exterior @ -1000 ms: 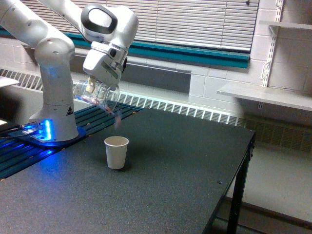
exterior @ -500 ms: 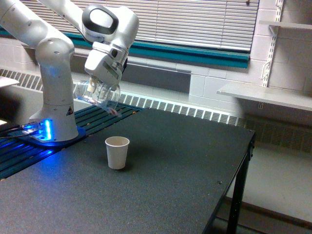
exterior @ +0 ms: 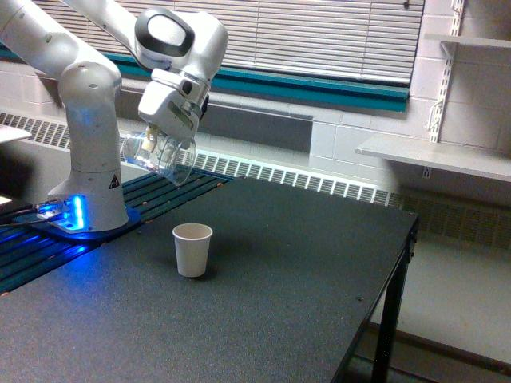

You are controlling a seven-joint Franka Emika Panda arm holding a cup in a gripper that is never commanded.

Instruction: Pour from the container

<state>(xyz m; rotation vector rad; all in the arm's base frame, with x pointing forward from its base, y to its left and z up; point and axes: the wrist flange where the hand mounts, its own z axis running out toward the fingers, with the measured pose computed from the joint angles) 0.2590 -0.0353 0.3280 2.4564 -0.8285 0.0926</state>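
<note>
— How many things stand on the dark speckled table (exterior: 303, 271)?

— One small white paper cup (exterior: 192, 250); it stands upright and open-mouthed towards the exterior view's left half of the tabletop; nothing touches it. At the table's far left edge sits the one white robot arm (exterior: 92, 120), its round base (exterior: 80, 215) lit blue on a slatted dark panel.

— And the container?

— One clear see-through mug (exterior: 160, 155); it hangs in the air, tipped well over with its mouth pointing down and towards the exterior view's right; it is above the paper cup and a little to the exterior view's left of it, well apart from it. Whether anything is left inside cannot be told; the glass is too faint against the background.

— What has hold of it?

— The single white gripper (exterior: 153, 142) at the arm's end; it is clamped on the mug from above, though the fingers themselves are mostly hidden behind the gripper body and the glass.

— Anything else to count?

— One set of closed window blinds (exterior: 319, 36) behind the arm, with one teal band under it; two pale wall shelves (exterior: 435, 155) at the exterior view's right, one above the other; one long radiator grille (exterior: 319, 185) running along the wall behind the table.
</note>
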